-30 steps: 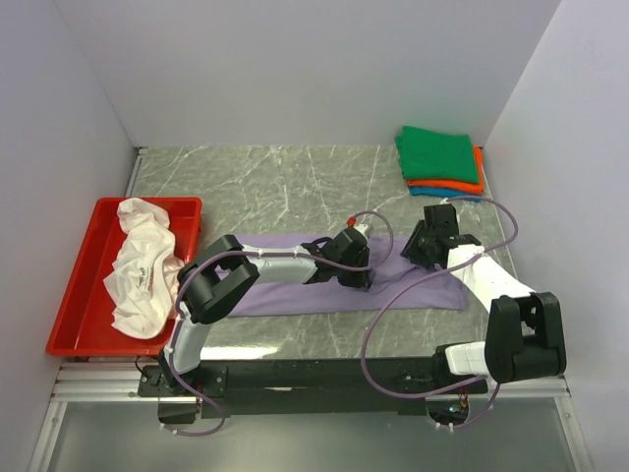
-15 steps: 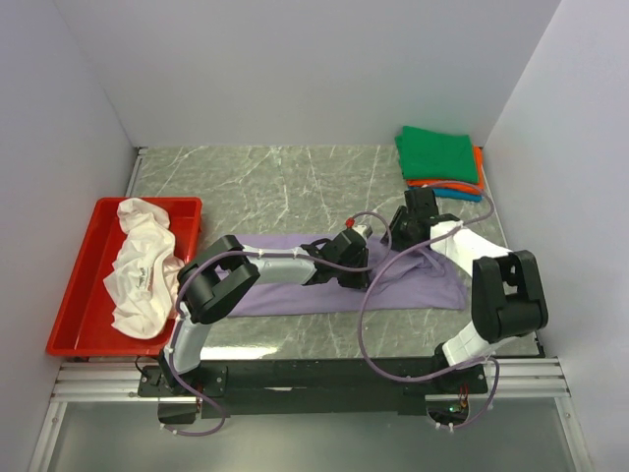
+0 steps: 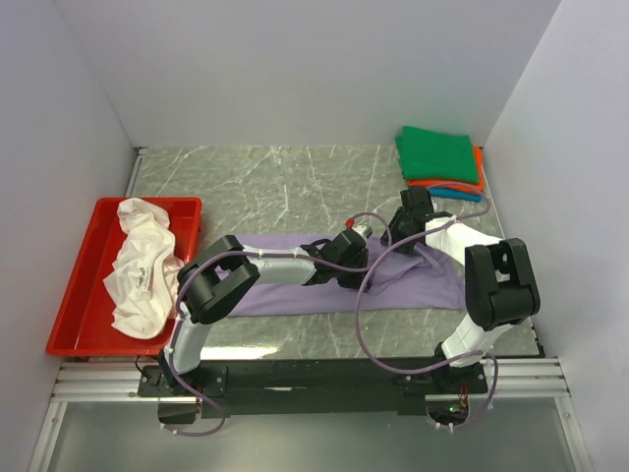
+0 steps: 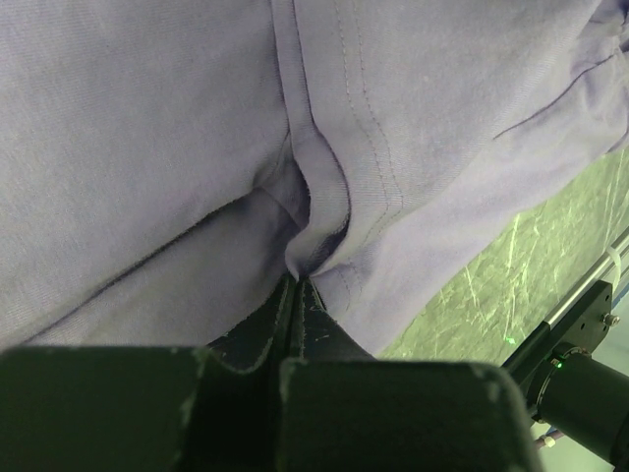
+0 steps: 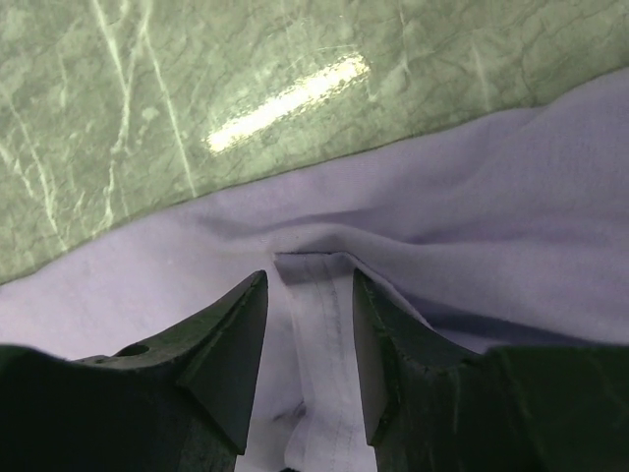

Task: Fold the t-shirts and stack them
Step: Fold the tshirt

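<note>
Lavender cloth fills most of what we see from both wrists. We find the lavender t-shirt (image 3: 432, 287) spread flat across the middle of the table (image 3: 256, 182), a long band running from near the red tray (image 3: 69, 305) on the left over to the right-hand side.

The left fingers (image 4: 293, 300) are pressed fully together on a raised fold of that shirt, near its middle. From the left wrist we see the cloth bunched into a small ridge right at their tips, with a stitched seam (image 4: 344, 128) running away from the pinch.

The right fingers (image 3: 403, 234) are down at the shirt's far edge, just beside the left ones. From the right wrist we see them spread apart with nothing clamped. A stitched hem (image 5: 319, 295) lies in the gap between the two tips, and bare table shows beyond the cloth. We cannot tell whether the tips touch the cloth.

The white t-shirt (image 3: 142, 265) lies crumpled in the red tray at the left side, right beside the left arm's elbow. In the far right corner of the table we see three folded shirts stacked. The green t-shirt (image 3: 437, 152) is on top, the orange t-shirt (image 3: 480, 172) is under it and the teal t-shirt (image 3: 454, 195) is at the bottom. Only the edges of the lower two show.
</note>
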